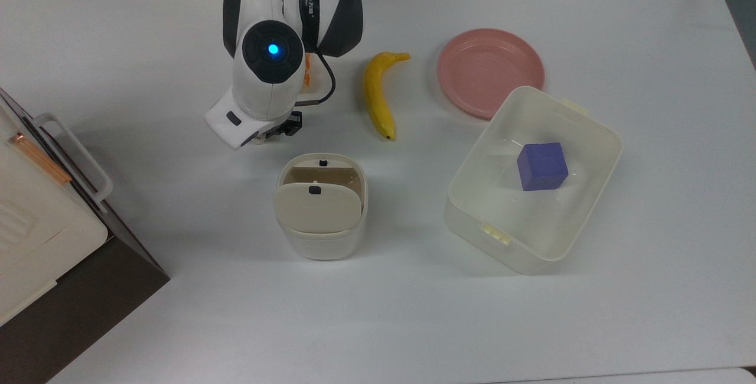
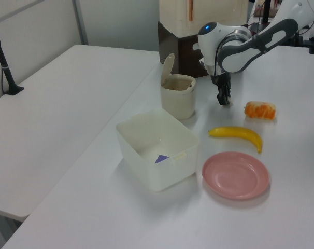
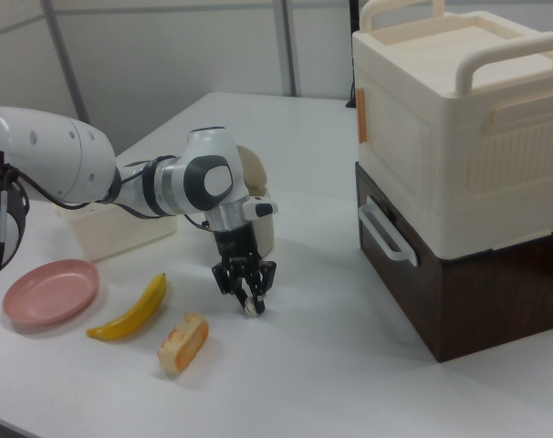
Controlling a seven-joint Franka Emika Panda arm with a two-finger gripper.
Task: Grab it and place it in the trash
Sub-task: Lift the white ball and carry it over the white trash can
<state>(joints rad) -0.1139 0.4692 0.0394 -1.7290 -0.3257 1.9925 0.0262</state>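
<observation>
Robot arm's black two-finger gripper (image 3: 250, 297) pinching a tiny white crumpled paper wad (image 3: 252, 307), at or just above a white table (image 1: 531, 325).

The fingers are nearly closed around the wad, which sits between their tips. In the top view, the small cream plastic bin with a beige swing flap lid (image 1: 321, 207) stands just below the gripper, apart from it.
</observation>
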